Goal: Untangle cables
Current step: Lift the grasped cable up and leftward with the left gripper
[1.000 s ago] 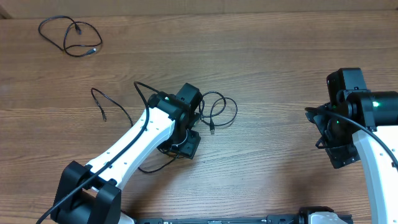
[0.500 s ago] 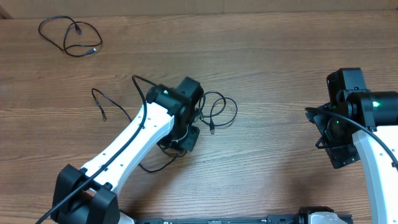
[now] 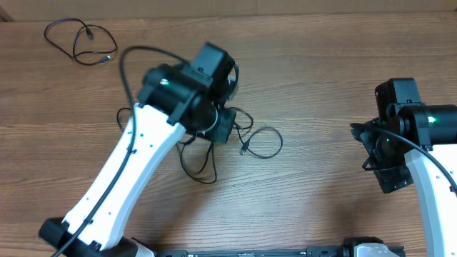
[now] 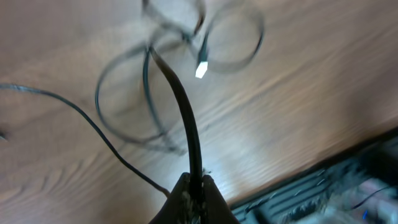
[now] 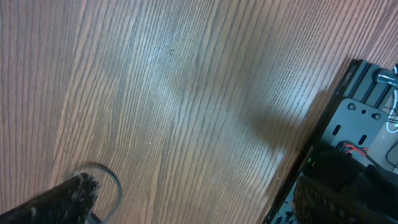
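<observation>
A loose tangle of thin black cables (image 3: pixel 263 143) lies at mid-table, with a silver plug (image 3: pixel 243 150) at one end. In the left wrist view my left gripper (image 4: pixel 194 186) is shut on one black strand (image 4: pixel 186 118). That strand runs taut from the fingertips down to the blurred loops and the bright plug (image 4: pixel 201 67). From overhead the left arm (image 3: pixel 178 93) is raised over the tangle and hides its own fingertips. Another black cable (image 3: pixel 78 43) lies apart at the far left corner. My right gripper (image 3: pixel 389 160) stands open at the right, over bare wood (image 5: pixel 199 205).
The table is brown wood (image 3: pixel 321 86). The black frame of the robot base (image 3: pixel 285 251) runs along the near edge and also shows in the right wrist view (image 5: pixel 348 124). The left arm's own thicker wire (image 3: pixel 132 57) arcs above it.
My left gripper closed on a strand and rose toward the far side, leaving the loops about where they were. The cable's free left end was pulled in. The right arm has not moved.
</observation>
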You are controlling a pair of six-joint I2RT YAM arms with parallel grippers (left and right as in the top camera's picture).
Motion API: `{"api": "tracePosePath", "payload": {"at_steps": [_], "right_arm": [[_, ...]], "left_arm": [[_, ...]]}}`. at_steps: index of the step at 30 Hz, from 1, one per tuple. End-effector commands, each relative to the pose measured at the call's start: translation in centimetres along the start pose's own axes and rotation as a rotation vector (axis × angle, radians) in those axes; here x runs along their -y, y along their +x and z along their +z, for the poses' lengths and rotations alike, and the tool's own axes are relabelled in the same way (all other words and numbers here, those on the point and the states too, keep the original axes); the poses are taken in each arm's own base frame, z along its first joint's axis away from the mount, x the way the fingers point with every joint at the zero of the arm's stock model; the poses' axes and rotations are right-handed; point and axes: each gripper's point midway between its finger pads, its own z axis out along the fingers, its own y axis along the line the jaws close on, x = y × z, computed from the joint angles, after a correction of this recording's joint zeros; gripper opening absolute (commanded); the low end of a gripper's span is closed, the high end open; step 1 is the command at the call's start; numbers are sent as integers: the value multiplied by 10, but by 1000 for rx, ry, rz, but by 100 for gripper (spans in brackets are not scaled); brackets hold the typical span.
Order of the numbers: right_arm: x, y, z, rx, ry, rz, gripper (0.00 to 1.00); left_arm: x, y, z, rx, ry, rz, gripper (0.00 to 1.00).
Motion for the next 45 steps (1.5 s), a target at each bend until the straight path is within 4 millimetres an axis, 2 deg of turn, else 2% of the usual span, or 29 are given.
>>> {"api": "tracePosePath", "payload": {"at_steps": [1,4,5,8,12,15,18,23,26,28,29,32,34,37,40,45], "right_arm": [[-2,-3,-9,15,-36,16,100],[-2,-3,-9,15,-36,16,100],[-2,-3,-9,15,-36,16,100],[-2,-3,-9,15,-36,16,100],[-2,-3,-9,15,-36,16,100],[-2,-3,-9,16,-35,16,100],[-2,-3,-9,15,-36,16,100],[-2,-3,-9,16,-35,16,100],[-2,-3,-9,15,-36,16,100],[-2,-3,-9,16,-35,16,100],[-2,-3,-9,15,-36,16,100],[-2,-3,-9,15,-36,16,100],[-2,-3,-9,16,-35,16,100],[-2,-3,-9,16,-35,16,100],[-2,-3,-9,15,-36,16,100],[-2,-3,-9,16,-35,16,100]], "left_arm": [[22,-23,-50,171,92,-30,4],[34,-40,-92,316,152,-3,4],[39,-47,-118,405,174,11,4],[47,-55,-165,562,216,37,4],[56,-58,-229,778,272,73,4],[58,-54,-268,914,297,90,4],[53,-47,-290,989,287,84,4],[34,-37,-310,1069,211,33,4],[24,-37,-325,1133,191,-38,4],[18,-40,-342,1204,205,-114,4],[18,-40,-362,1275,256,-171,4],[22,-40,-388,1358,353,-225,4],[24,-40,-394,1380,378,-232,4],[23,-41,-388,1371,309,-166,4],[16,-47,-364,1311,127,-30,4],[-9,-61,-308,1123,-120,19,4]]}}
